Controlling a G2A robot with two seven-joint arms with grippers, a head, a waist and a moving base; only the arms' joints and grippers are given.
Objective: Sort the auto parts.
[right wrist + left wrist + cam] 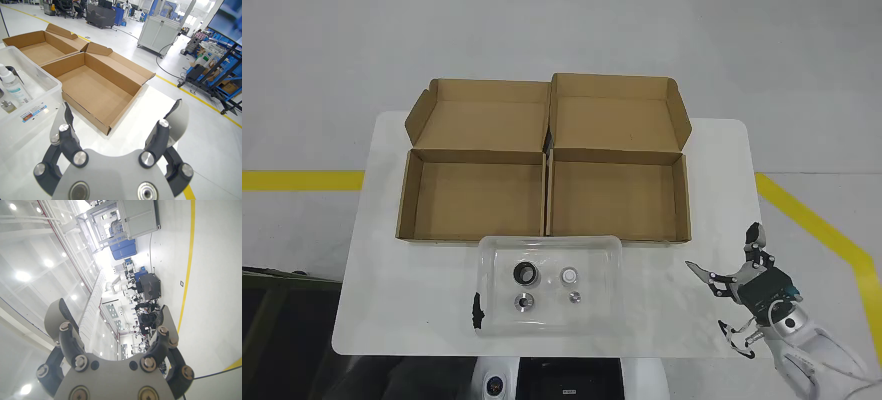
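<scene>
a clear bin [551, 238] holding four small parts [527, 273] sits just before the left box [477, 200] and right box [614, 200], both open.

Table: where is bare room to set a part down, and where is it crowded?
Bare: the table strip between the clear tray and the open right gripper; the table edge beyond the small black part; the floors of the two cardboard boxes. Crowded: inside the tray, and the tight seam between tray and boxes.

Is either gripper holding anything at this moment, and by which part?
Nothing is held. The left gripper and the right gripper are both open and empty.
</scene>
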